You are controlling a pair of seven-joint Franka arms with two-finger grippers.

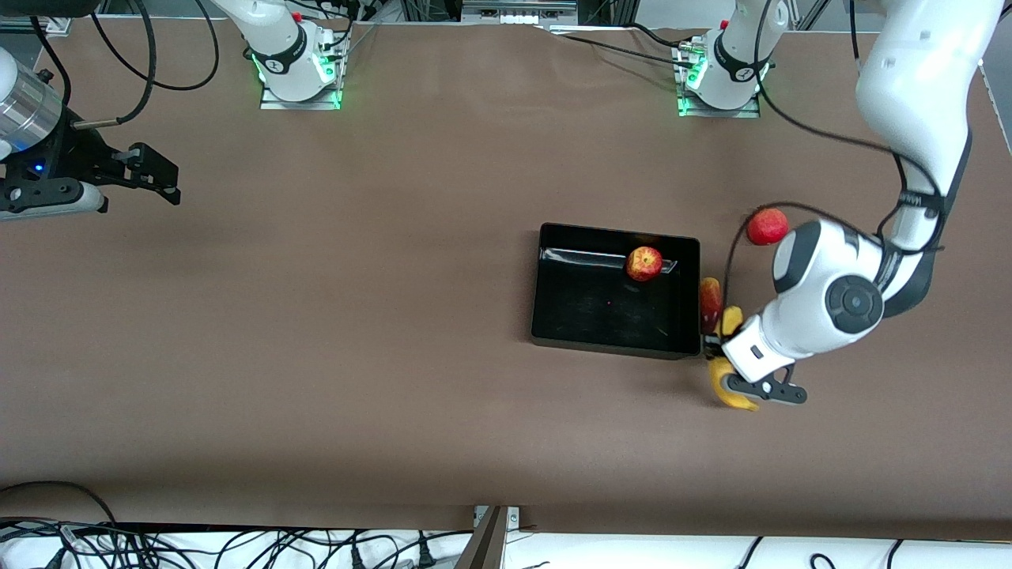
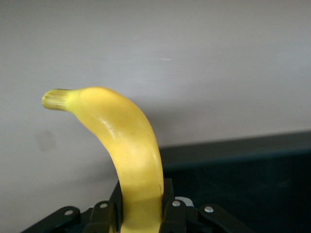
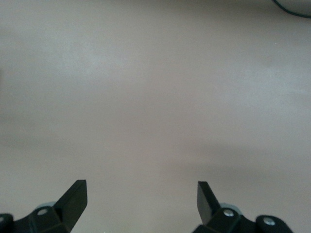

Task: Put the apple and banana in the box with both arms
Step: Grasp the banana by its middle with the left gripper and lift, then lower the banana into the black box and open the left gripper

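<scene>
We take the box (image 1: 609, 316) as our ref pt. The apple (image 1: 645, 263) already sits inside it, against the wall farthest from the front cam, toward the left arm's end, so by our reading half the job is done and the banana (image 1: 726, 378) is what's left.

The left gripper (image 1: 731, 365) is clamped on the banana just outside the box's corner nearest the front cam at the left arm's end. In the left wrist view the fingers (image 2: 171, 206) pinch the banana (image 2: 127, 155) around its middle, w/ one half curving up and away to the stem; the dark edge of the box (image 2: 233, 155) shows close by. We judge the grip is taken near the middle so the long body can swing over the rim and lie flat in the tray. The banana is off the table now.

Two other fruits lie beside the box on that same end: a dark-red-and-yellow oval fruit (image 1: 710, 296) just against the box's wall, and a plain red round fruit (image 1: 768, 226) a bit further out. Neither belongs to the task, so they're left alone.

The right gripper (image 1: 150, 175) waits well apart from the box, over bare table at the right arm's end, fingers (image 3: 73, 198) spread wide w/ nothing between them, clear of the left arm's path.
</scene>
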